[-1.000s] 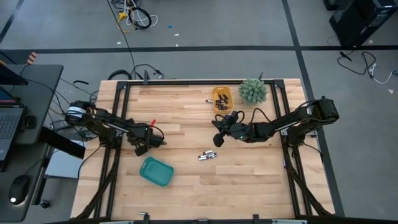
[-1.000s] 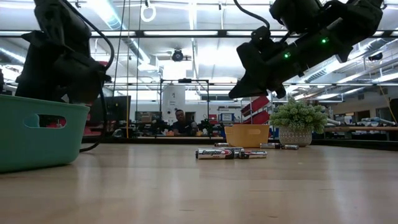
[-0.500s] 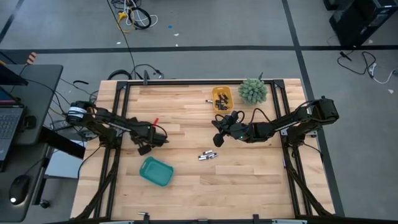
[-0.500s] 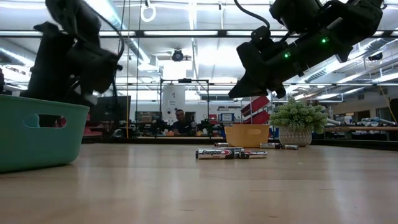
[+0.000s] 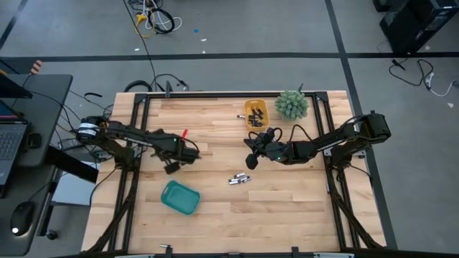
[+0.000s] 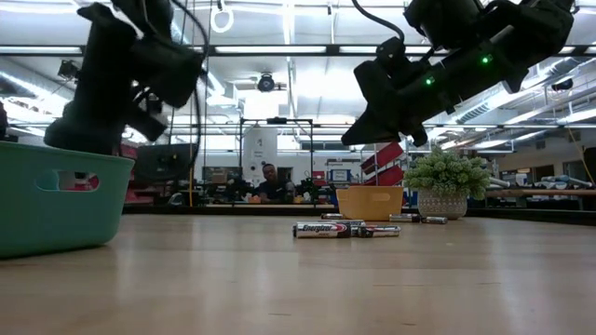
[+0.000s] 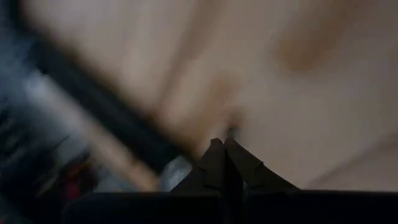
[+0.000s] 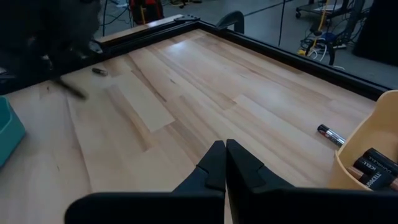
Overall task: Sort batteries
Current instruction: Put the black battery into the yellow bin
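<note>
The loose batteries point(image 5: 239, 179) lie in a small clump near the middle of the tabletop point(image 5: 287, 208), a little toward its right edge, flat on the wood with their long axes running roughly left to right, about parallel to the near edge. In the low view the clump point(image 6: 346, 229) shows side-on, the cells end to end and touching.

The right hand point(image 5: 250, 160) hangs above the wood just beyond that clump, on the far side of it, between the clump and the yellow bin point(image 5: 256, 115) that sits near the far edge beside a small potted plant point(image 5: 291, 104). Its fingers point(image 8: 225, 163) are pressed together on nothing. For this hand the batteries lie close by, toward the near edge and slightly to the left.

The left hand point(image 5: 172, 168) is over the left half of the tabletop, just beyond the teal bin point(image 5: 180, 197), also pressed together with nothing visible between the tips point(image 7: 224, 163). The clump is well apart from it, off toward the right edge.

So the right hand looks the nearer of the two. I judge that a pick would need it to spread, come back toward the near edge over the clump, and close across a cell's short width, not along its length. More batteries already rest in the yellow bin, and one lies on the wood beside it point(image 8: 329, 134)
</note>
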Tool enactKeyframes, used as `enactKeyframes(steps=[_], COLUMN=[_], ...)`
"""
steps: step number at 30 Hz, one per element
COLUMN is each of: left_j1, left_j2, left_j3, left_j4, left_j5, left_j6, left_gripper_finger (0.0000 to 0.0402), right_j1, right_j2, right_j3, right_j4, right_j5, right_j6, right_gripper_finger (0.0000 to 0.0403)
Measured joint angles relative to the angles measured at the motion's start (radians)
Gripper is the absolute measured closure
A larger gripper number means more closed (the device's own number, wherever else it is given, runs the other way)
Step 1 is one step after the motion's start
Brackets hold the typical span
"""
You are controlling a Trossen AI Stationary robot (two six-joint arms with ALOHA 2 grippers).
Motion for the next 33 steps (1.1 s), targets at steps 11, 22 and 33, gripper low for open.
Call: enactKeyframes(steps=[11,22,33], left_j1=[0.255,0.275,0.278], left_j2=[-0.015,-0.014,-0.014], left_j3=[-0.188,-0.219,-0.219], left_j4=[0.070,0.121,0.174], left_j5=[0.116,0.076,0.094], left_j6=[-0.027,0.088,0.095], left_gripper_finger=[0.0365,0.0357,0.0295], right_j1=[0.000,-0.002,-0.002], right_j2=[0.000,0.000,0.000], right_j3=[0.000,0.000,0.000], right_j4=[0.001,0.004,0.017], right_j5=[-0.028,-0.029,-0.029], right_j6=[-0.002,-0.002,-0.002], right_gripper_finger=[0.0402,0.0402,0.0402])
